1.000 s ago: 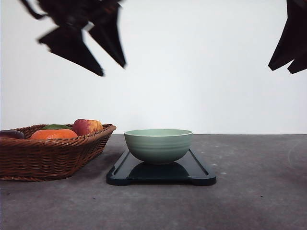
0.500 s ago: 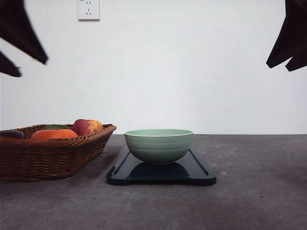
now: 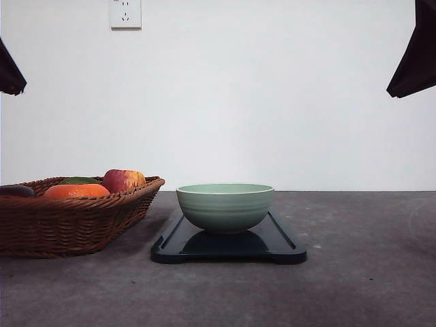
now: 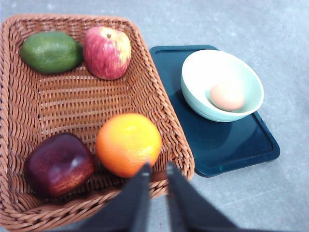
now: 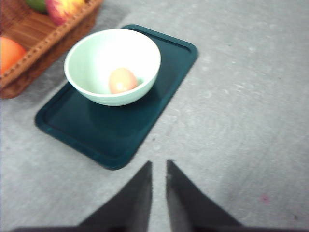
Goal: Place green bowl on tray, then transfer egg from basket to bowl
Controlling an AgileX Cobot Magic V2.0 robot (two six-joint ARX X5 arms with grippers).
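A: Where is the green bowl (image 3: 225,206) sitting?

B: It is standing upright on the black tray (image 3: 283,246) at the centre of the front view, on the grey table (image 3: 354,272). The wrist views are showing it toward one end of the tray, the far end, with the rest of the tray lying bare.

A: And the egg (image 4: 227,96)?

B: It is lying inside the bowl, resting against the inner wall off centre; the right wrist view is showing the same egg (image 5: 122,80) low in the bowl (image 5: 112,65).

A: What is the basket (image 3: 68,221) holding?

B: In the left wrist view it is holding a green fruit (image 4: 51,51) and a red-yellow apple (image 4: 107,52) along one side, an orange (image 4: 128,144) and a dark red fruit (image 4: 59,164) along the other. In the front view it is sitting at lower left, just beside the tray.

A: The tools?

B: The left tool (image 4: 155,172) is hanging over the basket rim by the orange, its fingers nearly together on nothing. The right tool (image 5: 158,167) is hovering over bare table beside the tray, fingers likewise drawn close and empty. In the front view both arms are showing as dark shapes at the upper corners.
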